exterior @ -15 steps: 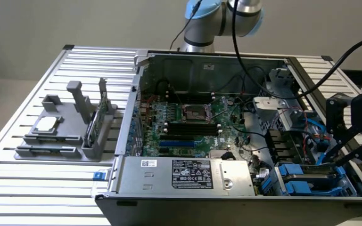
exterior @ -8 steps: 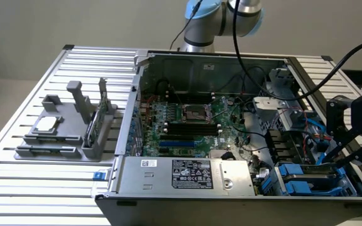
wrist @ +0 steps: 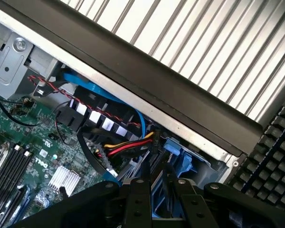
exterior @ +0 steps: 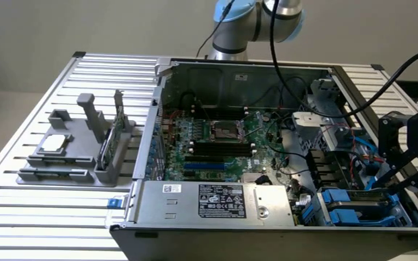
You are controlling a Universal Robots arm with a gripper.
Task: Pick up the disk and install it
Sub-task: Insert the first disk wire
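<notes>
The disk lies low in the drive bay at the front corner of the open computer case, on the exterior view's right. Its blue carrier frame shows on both sides of a flat grey top. In the wrist view the blue of the carrier shows just beyond the gripper, under the case's dark upper rim.

The gripper reaches down into that bay from the exterior view's right, its black linkage above the disk and its tip right at the carrier. Whether it is clamped on the disk, merely touching it or standing apart, I cannot tell.

Beside the bay, a bundle of red, yellow and black wires runs to a plug, and a flat blue cable arcs above it. Toward the exterior view's left of the disk sits the silver power supply with its white and black labels. Behind it lies the green motherboard with its square processor socket.

The case rests on a slatted metal table. Well apart from it, on the exterior view's left, a grey holder carries a small square silver chip and an upright green circuit card. The arm's grey and blue joint rises behind the case
</notes>
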